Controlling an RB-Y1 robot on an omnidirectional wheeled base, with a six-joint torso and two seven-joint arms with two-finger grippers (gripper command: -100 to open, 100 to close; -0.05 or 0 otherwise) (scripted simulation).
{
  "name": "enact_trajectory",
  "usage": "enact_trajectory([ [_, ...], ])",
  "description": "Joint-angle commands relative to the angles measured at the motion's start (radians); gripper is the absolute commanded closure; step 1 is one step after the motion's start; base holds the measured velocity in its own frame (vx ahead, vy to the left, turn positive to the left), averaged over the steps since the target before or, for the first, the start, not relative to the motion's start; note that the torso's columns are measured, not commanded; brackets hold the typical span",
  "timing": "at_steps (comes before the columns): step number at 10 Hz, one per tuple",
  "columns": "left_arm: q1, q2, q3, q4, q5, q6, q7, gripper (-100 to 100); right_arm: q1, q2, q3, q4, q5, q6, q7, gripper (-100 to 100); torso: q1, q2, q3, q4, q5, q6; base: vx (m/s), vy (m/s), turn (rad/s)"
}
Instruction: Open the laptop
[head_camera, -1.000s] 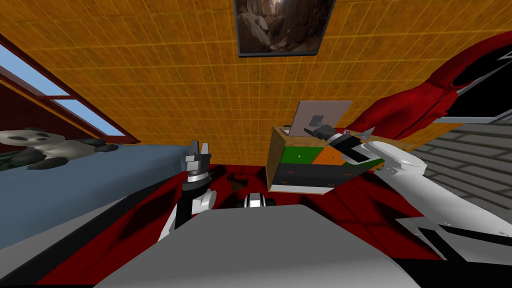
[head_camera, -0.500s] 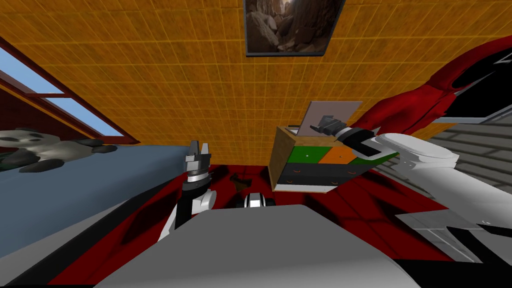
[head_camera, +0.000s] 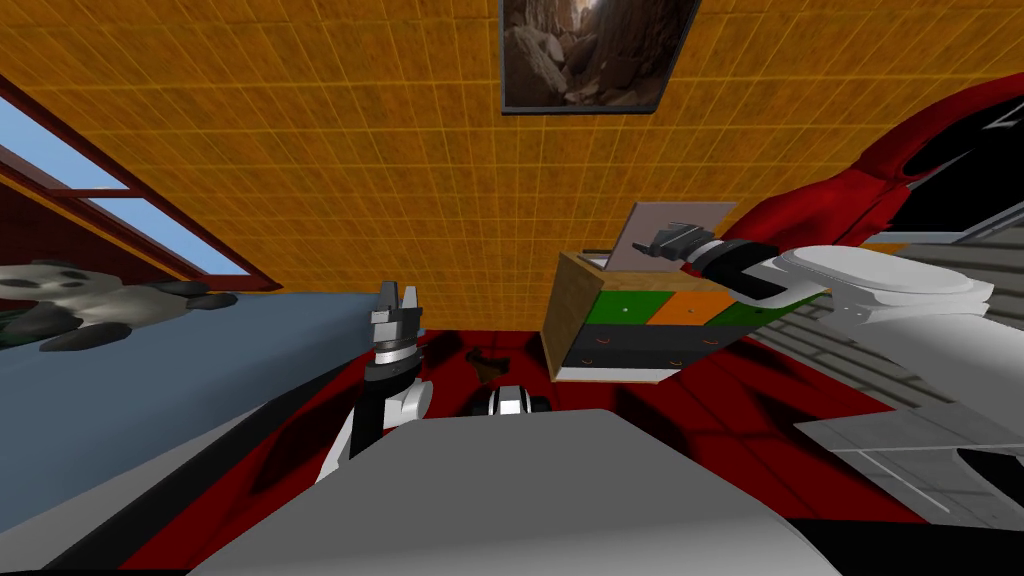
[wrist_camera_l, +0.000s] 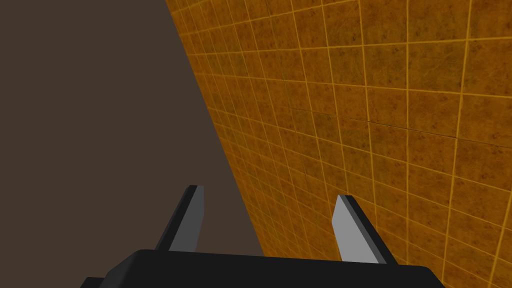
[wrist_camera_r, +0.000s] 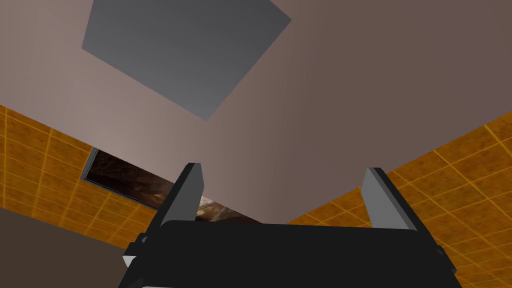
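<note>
Head view: you have the laptop (head_camera: 690, 213) on top of the cabinet (head_camera: 575, 300) with its lid already stood up steeply, the right gripper (head_camera: 660, 243) at the lid's face above the cabinet, and the left gripper (head_camera: 397, 295) raised well apart from the cabinet. Left wrist view: its fingers (wrist_camera_l: 350, 230) are spread, holding nothing. Right wrist view: the fingers (wrist_camera_r: 187, 190) are spread and empty too, with the lid's pale face just ahead, so I judge the opening largely done; at most a further nudge back and a withdrawal are left to you.
</note>
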Motion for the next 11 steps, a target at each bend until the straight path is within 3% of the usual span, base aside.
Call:
enact_trajectory([
  [1,0.000,0.000,0.000,0.000,0.000,0.000,0.000,0,0.012,-0.078,-0.008,0.037,0.016,0.034,0.021,-100,-0.001,0.000,0.000,0.000,0.000,0.000,-0.004,0.174,-0.022],
  [6,0.000,0.000,0.000,0.000,0.000,0.000,0.000,0,0.022,-0.198,-0.012,0.089,0.035,0.081,0.045,-100,-0.003,0.000,0.000,0.000,-0.001,0.000,0.005,0.128,-0.015],
  [7,0.000,0.000,0.000,0.000,0.000,0.000,0.000,0,0.028,-0.185,-0.015,0.074,0.033,0.084,0.040,-100,-0.003,0.000,0.000,0.000,-0.001,0.000,-0.002,0.036,-0.003],
  [9,0.000,0.000,0.000,0.000,0.000,0.000,0.000,0,0.031,-0.230,-0.017,0.090,0.021,0.080,0.019,-100,-0.004,-0.004,-0.002,-0.001,-0.002,0.000,0.101,0.026,-0.014],
  [10,0.000,0.000,0.000,0.000,0.000,0.000,0.000,0,0.035,-0.219,-0.023,0.085,0.025,0.079,0.026,-100,-0.002,-0.005,-0.003,-0.002,-0.001,0.000,0.052,0.013,-0.004],
  [11,0.000,0.000,0.000,0.000,0.000,0.000,0.000,0,0.027,-0.192,-0.014,0.077,0.032,0.085,0.039,100,-0.002,-0.001,-0.001,-0.001,-0.001,0.000,-0.073,-0.030,0.022],
])
